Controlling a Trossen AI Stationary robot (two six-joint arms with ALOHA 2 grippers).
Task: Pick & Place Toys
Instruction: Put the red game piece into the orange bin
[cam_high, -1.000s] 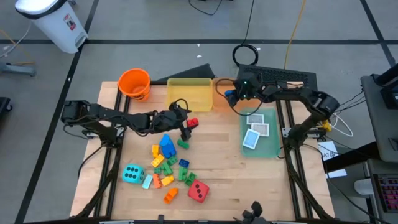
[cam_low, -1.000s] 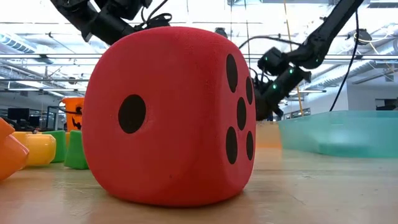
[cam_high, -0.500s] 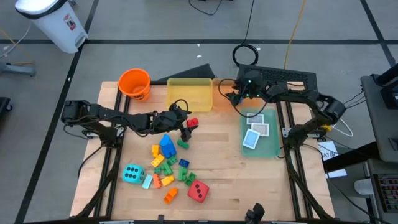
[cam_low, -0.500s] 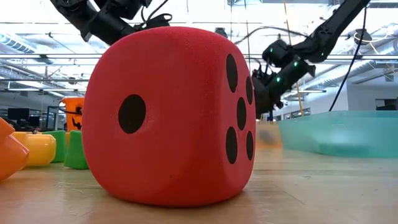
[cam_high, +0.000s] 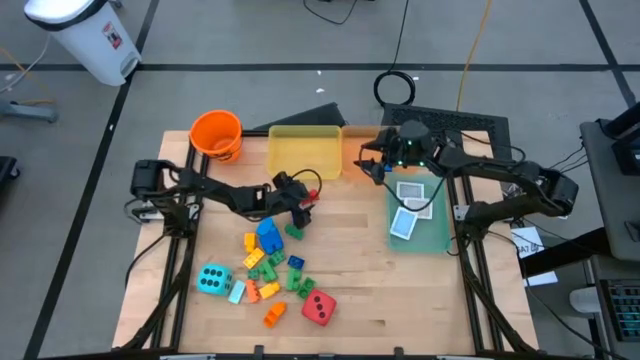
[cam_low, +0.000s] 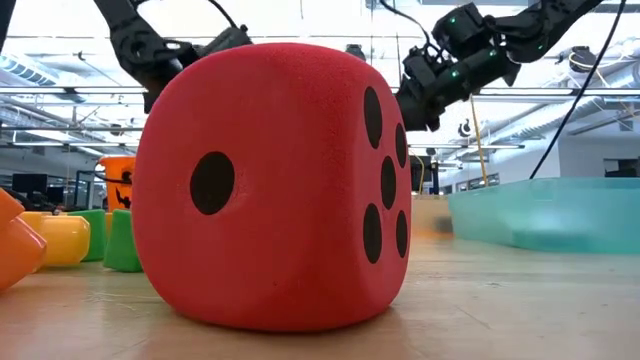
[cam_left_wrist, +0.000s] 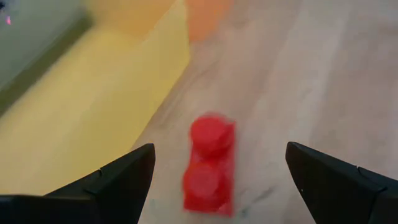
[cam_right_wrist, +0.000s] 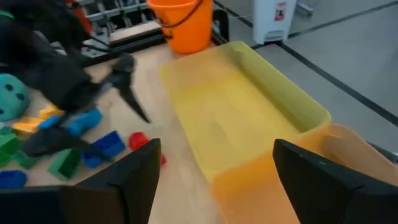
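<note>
toys lie scattered on the wooden table (cam_high: 360, 270), most bricks clustered near its middle. left gripper (cam_left_wrist: 214, 171) hangs with fingers spread wide and nothing between them, poised over a red brick (cam_left_wrist: 209, 163) that lies on the wood just beside the yellow tray (cam_high: 305, 152). right gripper (cam_right_wrist: 214, 180) is raised at the far side, its fingers apart and holding nothing, above the orange tray between the yellow tray and the green tray (cam_high: 440, 225), where white playing cards (cam_high: 410, 208) lie. nearer, the cyan die (cam_high: 212, 279) sits to the left of the brick pile and the red die (cam_high: 319, 307) to its right. an orange bucket (cam_high: 216, 134) stands at the far left corner.
</note>
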